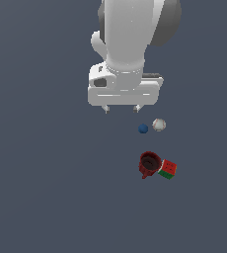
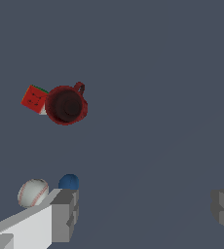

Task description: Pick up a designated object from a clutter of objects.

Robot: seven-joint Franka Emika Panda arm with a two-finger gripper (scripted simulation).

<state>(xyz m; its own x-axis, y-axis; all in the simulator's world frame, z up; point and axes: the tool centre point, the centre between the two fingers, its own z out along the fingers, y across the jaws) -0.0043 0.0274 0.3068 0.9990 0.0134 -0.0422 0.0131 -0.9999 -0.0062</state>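
The dark red mug (image 1: 149, 163) stands upright on the grey floor, dark inside, with a small handle; it also shows in the wrist view (image 2: 66, 105). The red-and-green cube (image 1: 168, 169) touches its side, also in the wrist view (image 2: 34, 98). The small blue ball (image 1: 143, 128) and the whitish ball (image 1: 159, 124) lie side by side farther back, both also in the wrist view: blue ball (image 2: 68, 182), whitish ball (image 2: 33, 192). My gripper (image 1: 120, 108) is open and empty, high up, apart from the mug, toward the exterior view's left of the balls; its fingers (image 2: 65, 214) stand wide apart.
The white arm (image 1: 130, 34) fills the upper middle of the exterior view. The floor (image 1: 46, 188) is plain dark grey all round the four small things.
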